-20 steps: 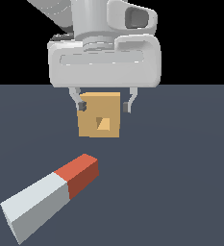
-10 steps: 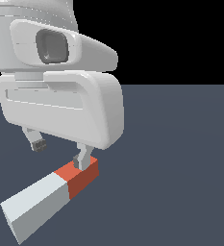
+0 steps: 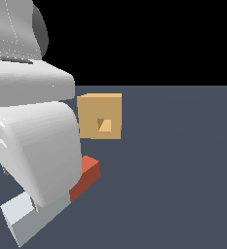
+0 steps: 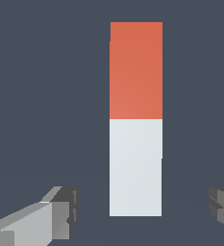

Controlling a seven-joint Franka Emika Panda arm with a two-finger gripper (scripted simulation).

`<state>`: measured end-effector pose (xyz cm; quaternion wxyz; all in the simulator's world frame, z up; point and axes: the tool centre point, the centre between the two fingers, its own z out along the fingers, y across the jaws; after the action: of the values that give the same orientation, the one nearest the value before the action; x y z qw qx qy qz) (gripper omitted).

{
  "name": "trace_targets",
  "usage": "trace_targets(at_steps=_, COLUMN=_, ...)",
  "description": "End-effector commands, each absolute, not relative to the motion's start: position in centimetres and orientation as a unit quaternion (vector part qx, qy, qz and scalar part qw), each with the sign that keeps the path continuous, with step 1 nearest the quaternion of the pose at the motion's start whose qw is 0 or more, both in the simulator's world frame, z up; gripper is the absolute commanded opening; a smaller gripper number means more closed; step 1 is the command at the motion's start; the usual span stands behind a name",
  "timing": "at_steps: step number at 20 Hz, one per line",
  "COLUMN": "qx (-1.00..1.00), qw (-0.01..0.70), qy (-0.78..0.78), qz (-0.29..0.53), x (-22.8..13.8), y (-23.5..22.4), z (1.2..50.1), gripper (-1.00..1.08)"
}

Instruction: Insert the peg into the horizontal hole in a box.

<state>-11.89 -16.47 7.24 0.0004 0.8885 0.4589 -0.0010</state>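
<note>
The arm's white housing (image 3: 32, 141) is filling the exterior view's left and is covering the middle of the peg (image 3: 85, 176), so the fingertips are barely showing there. In the wrist view the tool (image 4: 141, 211) is standing released: its two dark fingers (image 4: 63, 211) are sitting well apart, one on each side of the peg's (image 4: 135, 120) pale end, with bare surface (image 4: 46, 96) showing between each finger and the bar, so neither is touching it. The pale grey-white part is lying directly between the fingers, and the red part is stretching away beyond them. The peg is lying flat on the dark surface (image 3: 183, 170). Farther off, beyond the red end and apart from it, the box (image 3: 100, 116) is sitting on the same surface. The hole (image 3: 104, 125) is showing as a small square opening in the middle of the tan face that is turned toward the exterior camera.
</note>
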Motion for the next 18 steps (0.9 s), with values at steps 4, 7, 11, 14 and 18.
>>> trace_targets(at_steps=4, qx=0.888, qw=0.000, qy=0.459, qz=-0.001, x=-11.9, y=-16.5, z=7.0, gripper=1.00)
trace_targets(at_steps=7, qx=0.889, qw=0.000, qy=0.458, qz=-0.001, x=-12.0, y=-16.5, z=6.2, gripper=1.00)
trace_targets(at_steps=11, qx=0.889, qw=0.000, qy=0.458, qz=-0.001, x=-12.1, y=-16.5, z=4.3, gripper=1.00)
trace_targets(at_steps=14, qx=0.889, qw=0.000, qy=0.457, qz=0.000, x=-12.1, y=-16.5, z=3.0, gripper=1.00)
trace_targets(at_steps=18, qx=0.890, qw=0.000, qy=0.457, qz=0.000, x=-12.1, y=-16.5, z=2.2, gripper=1.00)
